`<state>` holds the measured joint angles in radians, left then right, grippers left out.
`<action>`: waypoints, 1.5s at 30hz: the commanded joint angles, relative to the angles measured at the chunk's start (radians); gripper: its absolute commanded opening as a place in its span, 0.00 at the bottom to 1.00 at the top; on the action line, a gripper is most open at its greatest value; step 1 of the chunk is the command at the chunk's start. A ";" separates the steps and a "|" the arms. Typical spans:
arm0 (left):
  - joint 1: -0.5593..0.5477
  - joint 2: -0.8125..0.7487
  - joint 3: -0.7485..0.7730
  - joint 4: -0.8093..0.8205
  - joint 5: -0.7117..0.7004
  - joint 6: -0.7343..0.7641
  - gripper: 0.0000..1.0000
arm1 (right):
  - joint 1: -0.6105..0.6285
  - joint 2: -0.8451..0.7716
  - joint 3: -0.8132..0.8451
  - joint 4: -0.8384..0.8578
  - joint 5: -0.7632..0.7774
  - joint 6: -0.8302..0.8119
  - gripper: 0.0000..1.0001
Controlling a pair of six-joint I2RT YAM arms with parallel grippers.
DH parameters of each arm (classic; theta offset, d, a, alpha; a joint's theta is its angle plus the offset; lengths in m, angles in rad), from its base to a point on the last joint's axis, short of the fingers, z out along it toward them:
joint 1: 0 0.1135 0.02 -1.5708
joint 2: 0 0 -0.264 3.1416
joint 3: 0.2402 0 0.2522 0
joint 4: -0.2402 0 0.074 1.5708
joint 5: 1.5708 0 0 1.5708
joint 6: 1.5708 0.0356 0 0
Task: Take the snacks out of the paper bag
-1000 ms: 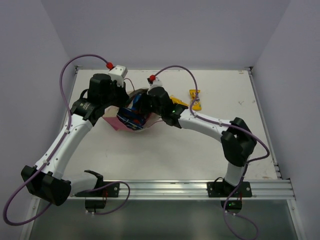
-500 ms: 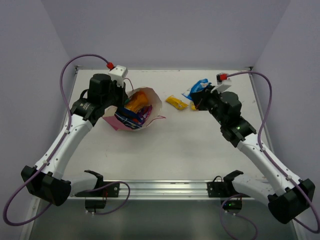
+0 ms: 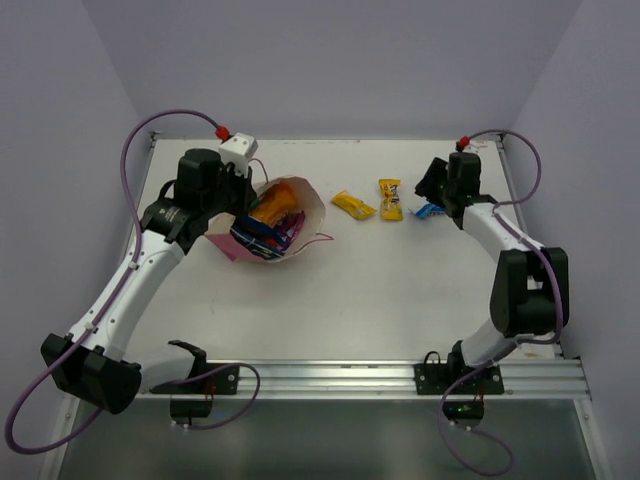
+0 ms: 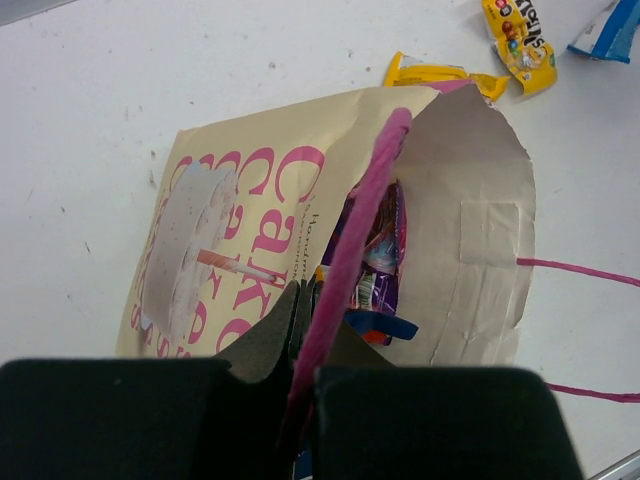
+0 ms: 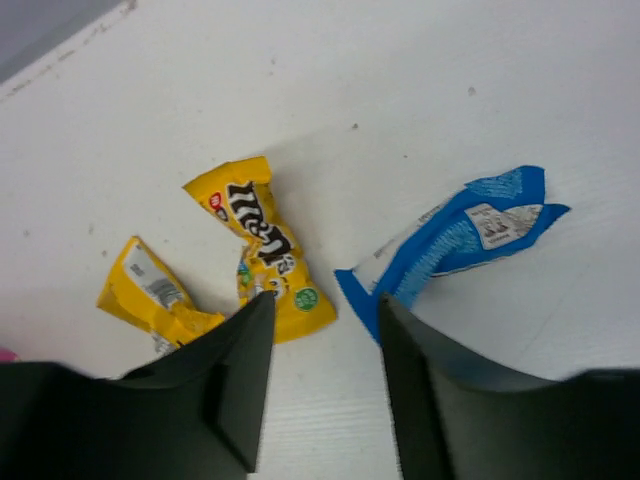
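Observation:
The paper bag [image 3: 300, 195] lies tipped at the back left, its mouth open to the right. Snacks show inside: an orange pouch [image 3: 268, 205], a dark blue packet [image 3: 253, 236] and a purple one [image 4: 385, 255]. My left gripper [image 3: 236, 198] is shut on the bag at the rim. Two yellow packets [image 3: 352, 205] [image 3: 389, 198] and a blue packet [image 3: 430, 211] lie on the table. My right gripper [image 5: 325, 310] hovers open over bare table between the yellow M&M's packet [image 5: 265, 250] and the blue packet [image 5: 460, 235], holding nothing.
A thin pink handle loop [image 4: 585, 272] trails on the table to the right of the bag. The table's back edge [image 3: 330, 140] and right edge [image 3: 522, 230] are close to the right gripper. A metal rail [image 3: 330, 378] runs along the front.
The right arm swung from the bag's mouth to the back right carrying the blue packet, then opened and left it on the table. The left gripper and bag stayed put.

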<state>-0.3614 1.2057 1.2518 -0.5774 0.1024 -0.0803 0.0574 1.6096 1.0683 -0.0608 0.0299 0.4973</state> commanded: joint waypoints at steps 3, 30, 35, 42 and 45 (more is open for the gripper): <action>-0.002 -0.032 0.000 0.031 0.023 0.033 0.00 | 0.109 -0.124 0.033 0.045 -0.111 -0.124 0.66; -0.001 -0.044 -0.002 0.022 0.025 0.022 0.00 | 0.866 0.190 0.324 0.208 -0.271 -0.384 0.69; -0.002 -0.046 -0.002 0.022 0.025 0.022 0.00 | 0.866 0.210 0.321 0.227 -0.263 -0.367 0.69; -0.001 -0.049 -0.011 0.019 0.016 0.025 0.00 | 0.857 0.141 0.263 0.253 -0.231 -0.349 0.68; -0.001 -0.054 -0.014 0.016 0.007 0.028 0.00 | 0.843 0.115 0.251 0.262 -0.226 -0.338 0.66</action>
<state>-0.3614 1.1893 1.2453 -0.5850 0.1104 -0.0593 0.9150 1.8019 1.3281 0.1444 -0.2195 0.1410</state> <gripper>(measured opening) 0.020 0.670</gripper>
